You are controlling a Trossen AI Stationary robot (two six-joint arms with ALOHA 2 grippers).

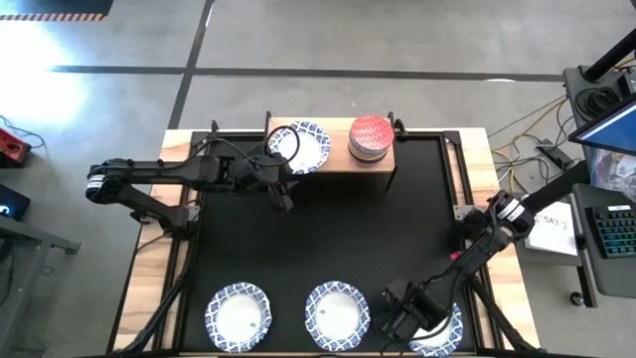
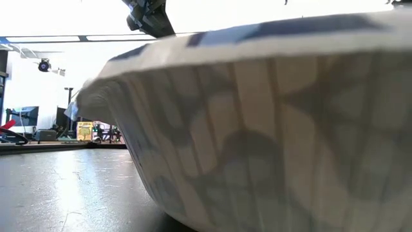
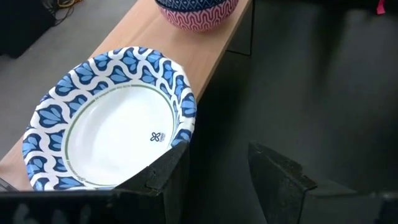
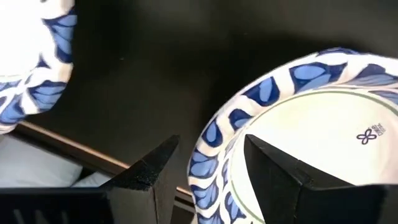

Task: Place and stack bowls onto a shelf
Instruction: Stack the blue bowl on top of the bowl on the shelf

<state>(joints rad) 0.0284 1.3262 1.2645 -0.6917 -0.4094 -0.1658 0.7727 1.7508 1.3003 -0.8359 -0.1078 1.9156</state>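
A light-wood shelf (image 1: 340, 156) stands at the far edge of the mat. On its left end sits a white blue-rimmed bowl (image 1: 301, 146) (image 3: 112, 130); on its right end is a stack of small bowls (image 1: 371, 137) with a red one on top. My left gripper (image 1: 283, 199) (image 3: 217, 151) is open just on the near side of that white bowl. Three more white blue-rimmed bowls rest along the near edge. My right gripper (image 1: 393, 318) (image 4: 211, 142) is open at the rightmost one (image 1: 442, 330), its fingers standing either side of the rim. My right gripper straddles the left rim (image 4: 208, 134) of the rightmost bowl, one finger (image 4: 280, 168) over the inside and one outside, slanting down from the right. Whether either finger touches the bowl I cannot tell. The bowl rests on the mat.
The black mat (image 1: 328, 234) between the shelf and the near row of bowls is bare. The other near bowls sit at left (image 1: 238, 316) and middle (image 1: 338, 313) (image 4: 31, 68). One bowl (image 2: 270, 116) fills the low view. A desk with a keyboard stands to the right.
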